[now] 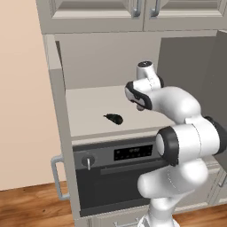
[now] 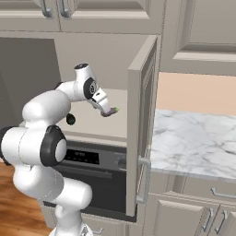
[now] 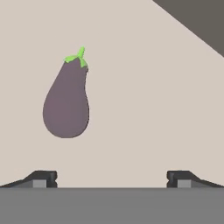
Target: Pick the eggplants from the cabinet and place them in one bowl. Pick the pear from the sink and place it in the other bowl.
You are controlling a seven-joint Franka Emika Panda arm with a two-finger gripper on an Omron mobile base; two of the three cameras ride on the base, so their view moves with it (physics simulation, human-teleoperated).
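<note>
The white arm reaches into the open beige cabinet (image 1: 62, 80) above the black built-in oven (image 1: 115, 177), its claw (image 3: 111, 177) hovering over the pale cabinet shelf (image 1: 88, 111). In the hand view the two dark fingertips (image 3: 41, 178) stand wide apart with nothing between them, and a dull purple, pear-shaped eggplant with a green stem cap (image 3: 66, 100) lies flat on the shelf ahead of them, nearer the left fingertip, apart from both. In the right base view this eggplant (image 2: 111, 111) shows just beyond the claw (image 2: 105, 108), its green tip poking out. A second, darker eggplant (image 1: 114, 118) lies on the shelf near its front edge, well to the left of the claw in the left base view. The cabinet door (image 2: 140, 124) stands swung open beside a white marble bench (image 2: 193, 138).
</note>
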